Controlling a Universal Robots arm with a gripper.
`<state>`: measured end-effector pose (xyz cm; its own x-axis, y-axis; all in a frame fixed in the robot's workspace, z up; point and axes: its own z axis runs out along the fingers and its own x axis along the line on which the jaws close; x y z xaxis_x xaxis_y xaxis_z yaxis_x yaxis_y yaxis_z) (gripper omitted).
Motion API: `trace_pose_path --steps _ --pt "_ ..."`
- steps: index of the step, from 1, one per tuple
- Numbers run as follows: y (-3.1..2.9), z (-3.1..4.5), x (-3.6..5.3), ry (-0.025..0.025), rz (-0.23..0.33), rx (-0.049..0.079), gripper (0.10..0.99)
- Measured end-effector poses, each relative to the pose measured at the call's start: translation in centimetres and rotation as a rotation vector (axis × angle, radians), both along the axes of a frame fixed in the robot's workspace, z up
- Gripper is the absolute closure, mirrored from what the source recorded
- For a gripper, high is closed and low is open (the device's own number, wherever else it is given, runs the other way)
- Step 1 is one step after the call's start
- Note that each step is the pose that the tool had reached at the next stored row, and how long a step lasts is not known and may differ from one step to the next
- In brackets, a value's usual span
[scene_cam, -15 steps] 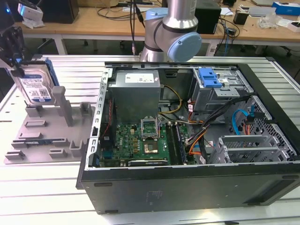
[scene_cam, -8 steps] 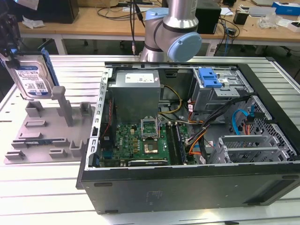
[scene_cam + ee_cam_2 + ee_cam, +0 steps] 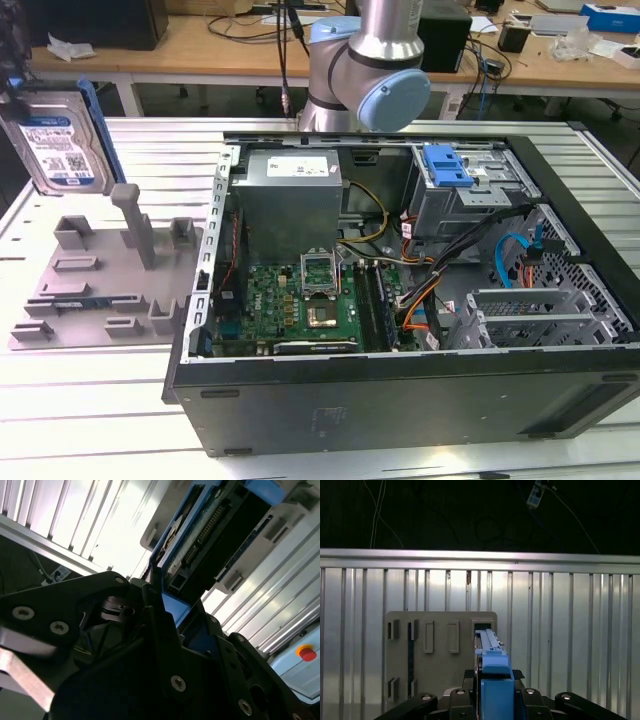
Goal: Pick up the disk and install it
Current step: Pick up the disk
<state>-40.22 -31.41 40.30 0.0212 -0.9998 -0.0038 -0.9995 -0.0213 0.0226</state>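
The disk (image 3: 55, 140), a silver drive with a white-and-blue label in a blue bracket, hangs upright in the air at the exterior view's far left, above the grey fixture tray (image 3: 100, 270). In the first wrist view my gripper (image 3: 494, 675) is shut on the disk's blue bracket (image 3: 495, 680), and the disk stands edge-on over the tray (image 3: 440, 640). The second wrist view shows the black fingers (image 3: 165, 630) clamped on the bracket's end, with the disk's circuit-board side (image 3: 215, 530) stretching away from them.
An open computer case (image 3: 560, 230) lies on the ribbed metal table (image 3: 90, 400), with a motherboard (image 3: 300, 300) and a drive cage with a blue latch (image 3: 447, 165) inside. The arm's base (image 3: 370, 60) stands behind the case. A red button (image 3: 306, 653) sits off the table.
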Motion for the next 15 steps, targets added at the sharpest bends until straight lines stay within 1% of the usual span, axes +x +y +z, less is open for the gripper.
trace_pose_path --steps 1,4,6,8,12,13,15 --pt "0.0 0.33 0.01 0.0 0.0 0.0 0.718" --pt "0.0 1.67 0.03 0.0 0.0 0.0 0.718" --pt "-0.01 2.43 0.04 0.0001 0.0 0.0 0.718" --pt "-0.02 3.6 0.06 0.0 0.0 0.0 0.718" --pt "-0.06 5.18 0.09 0.0001 0.0 0.0 0.718" --pt "-0.07 5.46 0.1 0.0001 0.0 0.0 0.718" --pt "-0.09 6.35 0.12 0.0 0.0 0.0 0.718"
